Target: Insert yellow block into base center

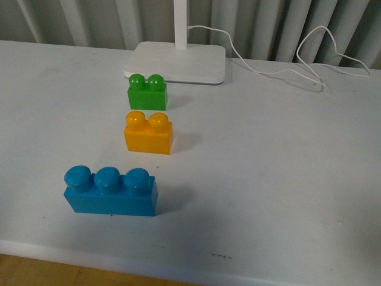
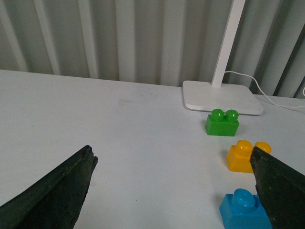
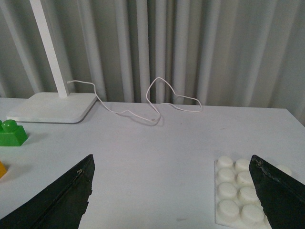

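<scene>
Sitting studs-up between the green plastic brick and the blue plastic brick, the small yellow-orange plastic block stands free for grasping; the flat white studded plastic base lies apart, by the right gripper. That gripper and the left gripper both gape wide, empty.

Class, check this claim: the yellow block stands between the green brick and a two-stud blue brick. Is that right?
No. The front view shows the blue brick has three studs, not two. The yellow block does stand between it and the green brick.
</scene>
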